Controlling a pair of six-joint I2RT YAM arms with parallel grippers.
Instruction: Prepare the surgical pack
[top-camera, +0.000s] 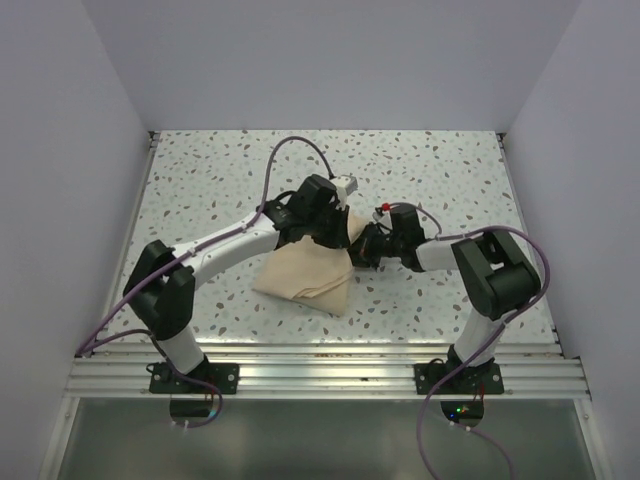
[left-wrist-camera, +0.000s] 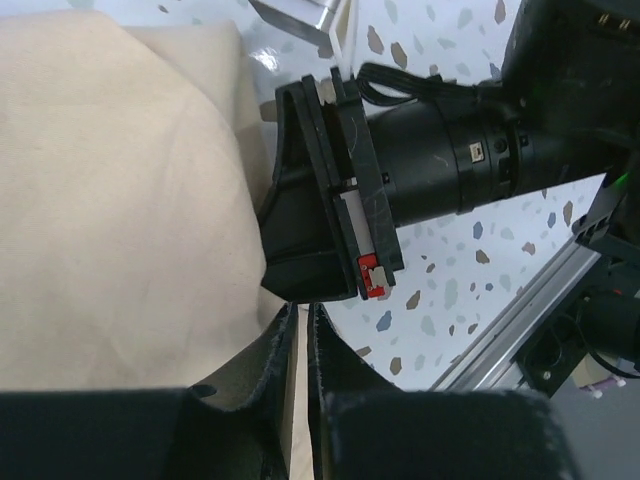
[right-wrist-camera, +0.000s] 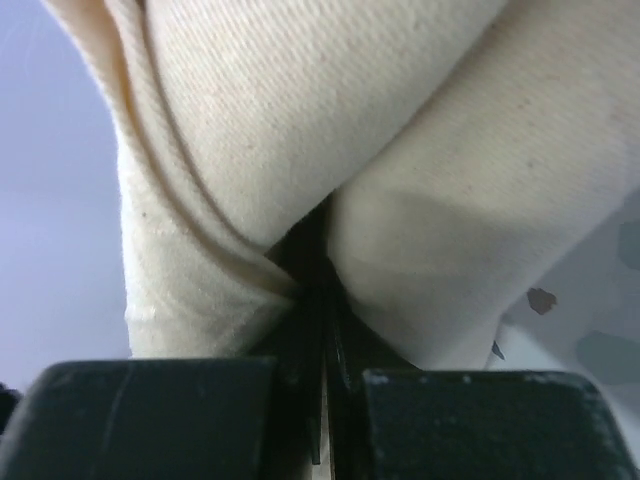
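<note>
Tan wrap bundle held by two grippers on the table.
From above, its long axis is seen running near-left to far-right, one corner drawn far-right. In the wrist views, the left gripper and the right gripper are each clamped on cloth.

You see tan wrap sheet folded into rumpled bundle, mid-worktop, slightly toward left and near edges, right side puckered; shiny metal gripper bracket just beside.
</note>
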